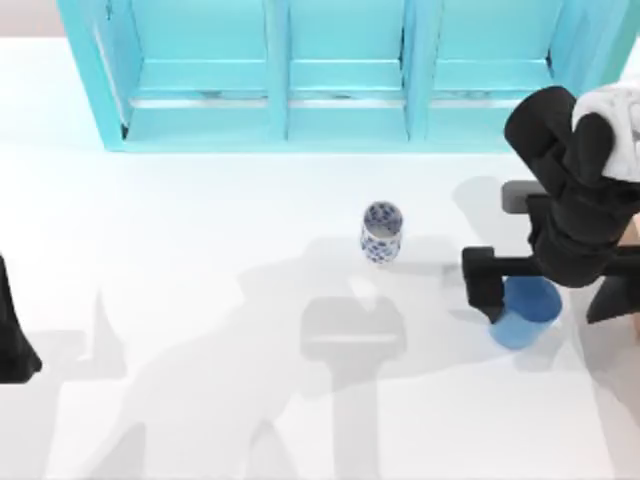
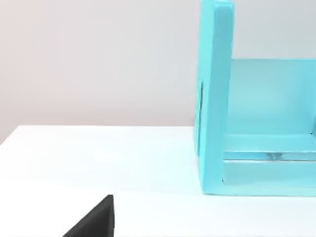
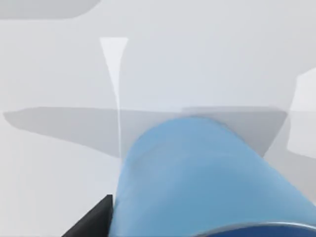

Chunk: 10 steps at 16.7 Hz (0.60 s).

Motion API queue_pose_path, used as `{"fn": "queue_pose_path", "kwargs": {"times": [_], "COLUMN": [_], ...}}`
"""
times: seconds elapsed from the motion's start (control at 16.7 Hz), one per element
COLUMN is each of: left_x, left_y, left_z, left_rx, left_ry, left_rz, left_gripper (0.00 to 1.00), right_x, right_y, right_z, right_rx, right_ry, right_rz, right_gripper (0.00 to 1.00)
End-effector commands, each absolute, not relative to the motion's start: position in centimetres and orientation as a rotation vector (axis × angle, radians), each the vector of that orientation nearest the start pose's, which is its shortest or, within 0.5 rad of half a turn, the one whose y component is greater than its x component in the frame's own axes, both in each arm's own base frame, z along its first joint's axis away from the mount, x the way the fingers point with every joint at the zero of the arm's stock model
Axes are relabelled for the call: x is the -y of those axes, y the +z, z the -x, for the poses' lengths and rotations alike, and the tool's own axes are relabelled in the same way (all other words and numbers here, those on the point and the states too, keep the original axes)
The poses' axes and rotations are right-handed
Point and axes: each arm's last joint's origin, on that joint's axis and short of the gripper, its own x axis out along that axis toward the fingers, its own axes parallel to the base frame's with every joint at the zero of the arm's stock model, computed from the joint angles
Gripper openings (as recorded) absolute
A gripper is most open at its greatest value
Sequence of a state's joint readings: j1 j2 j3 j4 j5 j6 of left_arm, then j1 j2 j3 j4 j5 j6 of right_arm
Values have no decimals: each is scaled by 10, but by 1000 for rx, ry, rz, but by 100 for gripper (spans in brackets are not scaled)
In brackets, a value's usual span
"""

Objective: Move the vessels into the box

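Two cups stand on the white table (image 1: 200, 260), one blue and one patterned, and two AgileX arms are at work or at rest beside them.

Nearest the front edge on the table's right side, the plain blue cup (image 1: 525, 312) sits within the right gripper (image 1: 520, 290). One dark finger (image 1: 482, 280) lies against the cup's left side, and another dark part reaches down on the cup's right, so the jaws stand spread about as wide as the cup and straddle it. In the right wrist view the blue cup (image 3: 207, 177) looms close, with a black fingertip (image 3: 96, 219) just beside its wall. Whether the pads press the cup firmly or only flank it cannot be told.

The left gripper (image 1: 12, 330) is parked at the table's far left edge, well apart from both cups; its jaws cannot be made out.

Farther back, near the table's middle, the white cup with blue floral pattern (image 1: 381, 232) stands upright and alone, untouched.

Farthest back stands one turquoise shelf cabinet (image 1: 340, 70), its end wall also seen from the left wrist (image 2: 215, 98).
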State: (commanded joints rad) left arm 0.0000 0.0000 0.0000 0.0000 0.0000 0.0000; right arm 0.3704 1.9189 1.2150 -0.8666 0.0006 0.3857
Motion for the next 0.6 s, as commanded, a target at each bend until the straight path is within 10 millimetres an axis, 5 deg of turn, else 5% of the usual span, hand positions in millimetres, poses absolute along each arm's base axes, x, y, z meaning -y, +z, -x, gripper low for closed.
{"fn": "queue_pose_path", "kwargs": {"times": [0.18, 0.6], "left_x": [1, 1], "left_y": [160, 160], "left_z": [-106, -106], "left_rx": [0, 0], "left_ry": [0, 0], "left_rz": [0, 0], "left_gripper": [100, 100], "right_x": [-126, -126], "right_y": [136, 136], "right_z": [-317, -317], "right_rx": [-1571, -1571], "right_ry": [-7, -7], "right_rz": [-8, -8], "right_gripper": [100, 47]}}
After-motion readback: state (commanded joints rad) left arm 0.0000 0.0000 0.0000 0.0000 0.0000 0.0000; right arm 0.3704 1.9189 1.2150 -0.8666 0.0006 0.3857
